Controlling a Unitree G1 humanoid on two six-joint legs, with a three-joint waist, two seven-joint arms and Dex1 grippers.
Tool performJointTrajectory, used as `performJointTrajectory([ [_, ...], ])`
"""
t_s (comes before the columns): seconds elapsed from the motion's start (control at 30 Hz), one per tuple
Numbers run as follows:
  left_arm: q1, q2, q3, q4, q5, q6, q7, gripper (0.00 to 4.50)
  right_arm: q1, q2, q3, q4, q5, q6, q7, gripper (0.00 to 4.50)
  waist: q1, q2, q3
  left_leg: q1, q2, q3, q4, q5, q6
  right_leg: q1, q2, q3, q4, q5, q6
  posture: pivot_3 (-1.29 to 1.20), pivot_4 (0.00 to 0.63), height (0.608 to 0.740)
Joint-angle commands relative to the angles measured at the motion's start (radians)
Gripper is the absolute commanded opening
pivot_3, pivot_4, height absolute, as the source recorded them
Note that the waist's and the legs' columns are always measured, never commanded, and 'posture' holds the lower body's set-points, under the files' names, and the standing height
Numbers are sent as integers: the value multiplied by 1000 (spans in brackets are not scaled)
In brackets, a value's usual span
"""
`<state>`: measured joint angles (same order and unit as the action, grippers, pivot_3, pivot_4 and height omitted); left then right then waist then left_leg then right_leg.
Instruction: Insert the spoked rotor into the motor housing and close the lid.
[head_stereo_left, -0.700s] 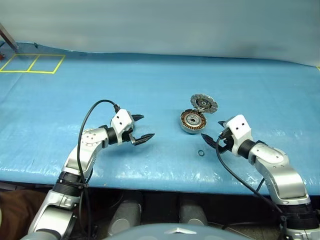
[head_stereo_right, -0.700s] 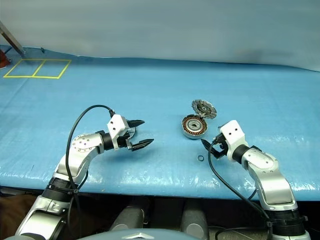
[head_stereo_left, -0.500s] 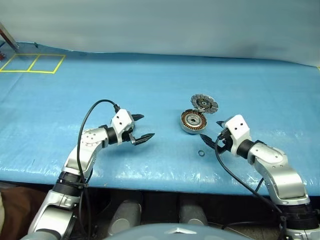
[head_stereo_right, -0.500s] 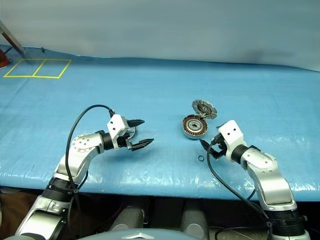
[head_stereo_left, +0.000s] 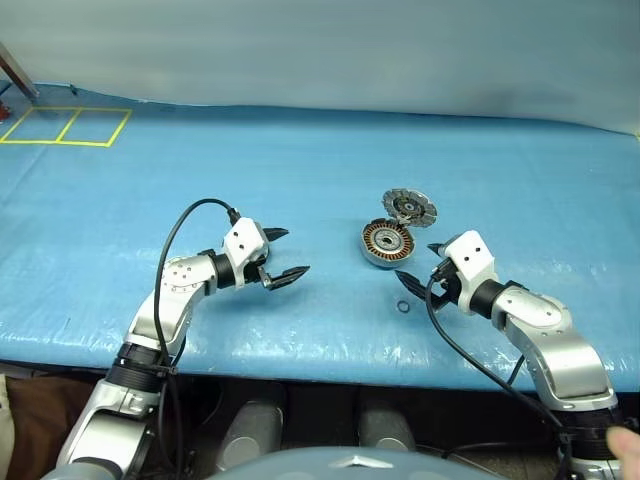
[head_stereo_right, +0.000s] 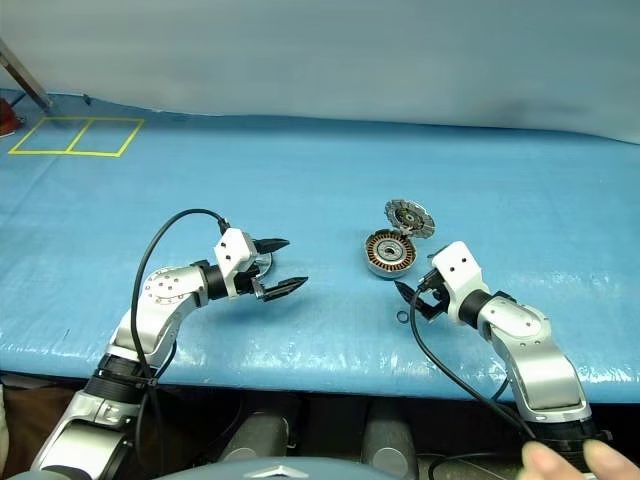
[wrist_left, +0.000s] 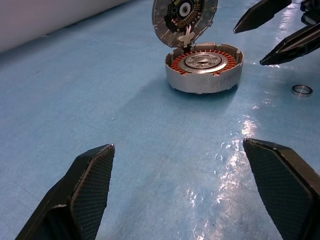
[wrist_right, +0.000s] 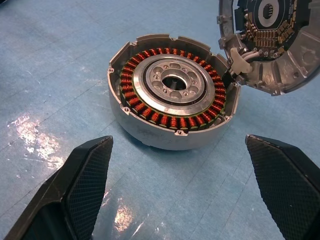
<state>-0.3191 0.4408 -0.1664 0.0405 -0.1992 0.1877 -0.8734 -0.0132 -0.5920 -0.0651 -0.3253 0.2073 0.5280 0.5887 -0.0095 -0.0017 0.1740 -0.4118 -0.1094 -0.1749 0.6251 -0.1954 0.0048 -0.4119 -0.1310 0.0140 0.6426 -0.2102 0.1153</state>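
The motor housing (head_stereo_left: 387, 243) lies on the blue table, its ring of copper windings (wrist_right: 150, 112) facing up around a silver hub. The lid (head_stereo_left: 408, 207) stands open, hinged at the housing's far rim, with its segmented inner face (wrist_right: 270, 35) showing. My right gripper (head_stereo_left: 415, 260) is open just right of the housing, its fingertips just short of the near-right edge, touching nothing. My left gripper (head_stereo_left: 293, 252) hangs open and empty well left of the housing. A bit of silver (head_stereo_right: 262, 264) shows under the left gripper's body; I cannot tell whether it is the spoked rotor.
A tiny silver ring (head_stereo_left: 401, 306) lies on the table just in front of the right gripper's nearer finger. Yellow tape squares (head_stereo_left: 65, 126) mark the far left corner. A person's hand (head_stereo_right: 560, 462) shows at the bottom right, below the table edge.
My right gripper has edged slightly left, closer to the housing. A person's hand has come into view at the bottom right. The left arm has kept still.
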Motion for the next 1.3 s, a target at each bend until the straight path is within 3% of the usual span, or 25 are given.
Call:
performJointTrajectory([
  [0.03, -19, -5, 21, 2, -10, -12, 4, 4500, -4, -20, -5, -42, -11, -17, 2, 4482, 0, 0, 0, 0, 0, 0, 0, 0, 0, 0, 0, 0, 0, 0, 0, 0, 150, 740],
  [0.73, -39, -33, 22, 20, -23, -17, 0, 4500, -40, -57, 30, -49, -11, 10, 33, 4482, -1, 0, 0, 0, 0, 2, 3, -1, 1, 0, 0, 1, 1, 1, 1, 0, 150, 740],
  [1.03, -42, -38, 12, 28, -11, -25, -3, 4500, -222, -200, 222, 30, -144, 31, 155, 4482, -4, 0, 0, 1, 1, 5, 4, 0, 1, 0, 0, 2, 1, 3, 1, 0, 150, 740],
  [1.3, -22, -40, 10, 18, -4, -31, 2, 4500, -446, -242, 386, 116, -211, 20, 342, 4482, -4, 0, 0, 0, 2, 5, 4, 0, 1, 0, 1, 2, 0, 4, 0, 0, 150, 740],
])
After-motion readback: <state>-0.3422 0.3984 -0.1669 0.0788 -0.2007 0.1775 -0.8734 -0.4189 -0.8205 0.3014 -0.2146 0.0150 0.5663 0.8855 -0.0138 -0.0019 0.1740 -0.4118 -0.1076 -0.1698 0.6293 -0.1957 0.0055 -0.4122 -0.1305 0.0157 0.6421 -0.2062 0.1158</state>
